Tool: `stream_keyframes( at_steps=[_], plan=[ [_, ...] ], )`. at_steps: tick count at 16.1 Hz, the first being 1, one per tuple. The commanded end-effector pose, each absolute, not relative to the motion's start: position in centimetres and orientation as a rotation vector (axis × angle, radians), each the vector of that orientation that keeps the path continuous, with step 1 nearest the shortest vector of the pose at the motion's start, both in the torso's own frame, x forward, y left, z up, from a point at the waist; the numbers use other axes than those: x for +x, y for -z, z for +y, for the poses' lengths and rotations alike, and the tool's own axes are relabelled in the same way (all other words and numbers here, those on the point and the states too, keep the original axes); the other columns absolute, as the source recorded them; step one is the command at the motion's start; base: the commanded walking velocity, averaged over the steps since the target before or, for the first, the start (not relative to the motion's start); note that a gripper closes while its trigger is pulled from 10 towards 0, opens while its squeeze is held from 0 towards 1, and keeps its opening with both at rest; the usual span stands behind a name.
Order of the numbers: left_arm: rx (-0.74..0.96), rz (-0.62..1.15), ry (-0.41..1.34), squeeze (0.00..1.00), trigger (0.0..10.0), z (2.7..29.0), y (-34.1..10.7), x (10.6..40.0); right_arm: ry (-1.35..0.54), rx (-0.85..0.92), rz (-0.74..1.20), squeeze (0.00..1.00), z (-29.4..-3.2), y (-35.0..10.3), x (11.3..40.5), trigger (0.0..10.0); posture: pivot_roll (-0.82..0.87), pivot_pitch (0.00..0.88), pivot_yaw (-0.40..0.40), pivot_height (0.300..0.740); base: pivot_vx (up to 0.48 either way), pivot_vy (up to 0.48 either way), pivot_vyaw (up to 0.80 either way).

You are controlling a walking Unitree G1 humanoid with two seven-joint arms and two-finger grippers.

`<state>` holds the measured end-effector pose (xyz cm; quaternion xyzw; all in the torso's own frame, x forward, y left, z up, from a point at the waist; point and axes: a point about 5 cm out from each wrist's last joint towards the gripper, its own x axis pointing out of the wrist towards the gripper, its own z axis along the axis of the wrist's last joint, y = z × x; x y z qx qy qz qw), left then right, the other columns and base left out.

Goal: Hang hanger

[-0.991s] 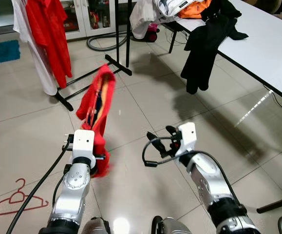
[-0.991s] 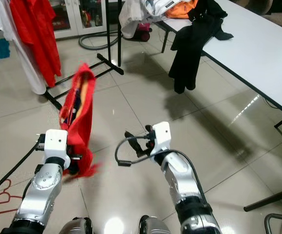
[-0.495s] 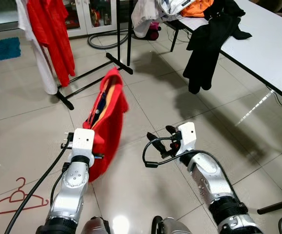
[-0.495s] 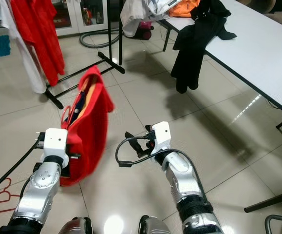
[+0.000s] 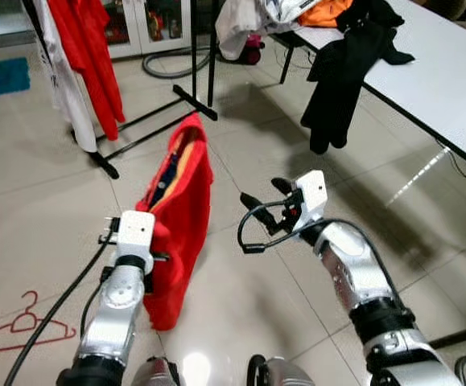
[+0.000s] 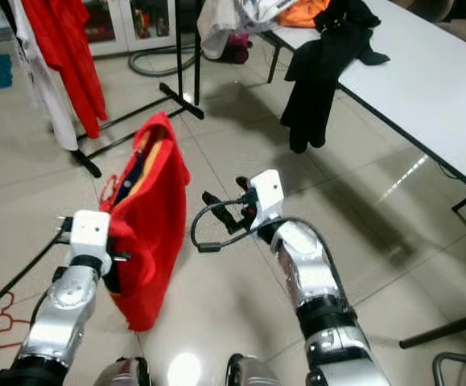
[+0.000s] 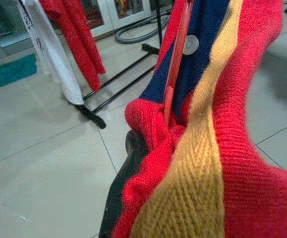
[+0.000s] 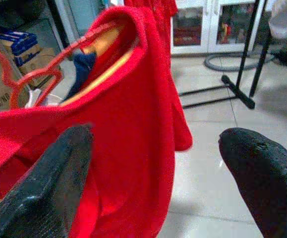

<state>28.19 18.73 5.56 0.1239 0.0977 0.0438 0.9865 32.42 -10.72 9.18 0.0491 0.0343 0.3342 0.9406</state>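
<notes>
Left claw (image 5: 148, 241) clamped on a red sweater (image 5: 180, 205) draped over a red hanger (image 7: 175, 59), held up above the tiled floor (image 5: 39, 209). Right claw (image 5: 261, 193) spread wide, at 3 o'clock of the sweater, just beside it. Clothes rack (image 5: 156, 121) at 12 o'clock, carrying a red garment (image 5: 92, 48). Desk (image 5: 434, 72) at 2 o'clock.

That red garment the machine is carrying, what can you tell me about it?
The red sweater is a thick knit with a navy and mustard-yellow lining or stripe at the neck and a pale button. It sits on a red hanger and hangs limp above the tiled floor, held by the left gripper. The open right gripper is beside it, not touching.
</notes>
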Motion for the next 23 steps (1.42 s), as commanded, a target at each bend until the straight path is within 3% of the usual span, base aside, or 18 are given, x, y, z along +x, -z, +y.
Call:
stream_keyframes(
  at_steps=[1, 4, 5, 7, 9, 16, 23],
  plan=[
    [0.284, 0.125, -0.070, 0.00, 10.0, 18.3, -7.1, 29.1, -0.650, 0.118, 0.116, 0.00, -11.1, -7.7, 31.7, 10.0, 0.00, 0.146, -0.093, 0.740, 0.000, 0.000, 0.00],
    [0.329, 0.120, 0.000, 0.00, 10.0, 18.1, -8.1, 29.7, -0.632, 0.131, 0.151, 0.00, -10.6, -6.4, 30.8, 10.0, 0.00, 0.151, -0.075, 0.740, 0.000, 0.000, 0.00],
    [0.390, 0.235, 0.121, 0.00, 10.0, 18.3, -7.7, 30.1, -0.635, 0.148, 0.174, 0.00, -10.2, -5.8, 30.3, 10.0, 0.01, 0.153, -0.059, 0.740, 0.000, 0.000, 0.00],
    [0.416, 0.301, 0.283, 0.00, 10.0, 18.6, -7.9, 30.4, -0.646, 0.151, 0.195, 0.00, -9.9, -5.4, 30.1, 10.0, 0.01, 0.154, -0.050, 0.740, 0.000, 0.000, 0.00],
    [0.400, 0.288, 0.323, 0.00, 10.0, 19.5, -8.8, 31.0, -0.691, 0.123, 0.197, 0.00, -10.1, -5.7, 30.1, 10.0, 0.00, 0.157, -0.044, 0.740, 0.000, 0.000, 0.00],
    [0.414, 0.223, 0.498, 0.00, 10.0, 22.5, -13.0, 33.0, -1.013, -0.056, 0.075, 0.00, -12.7, -14.1, 32.1, 10.0, -0.01, 0.150, -0.057, 0.740, 0.000, 0.000, 0.00],
    [0.363, 0.229, 0.456, 0.00, 10.0, 21.0, -10.7, 32.6, -0.789, 0.125, 0.111, 0.00, -12.0, -11.1, 32.5, 10.0, -0.01, 0.119, -0.070, 0.740, 0.000, 0.000, 0.18]
  ],
)
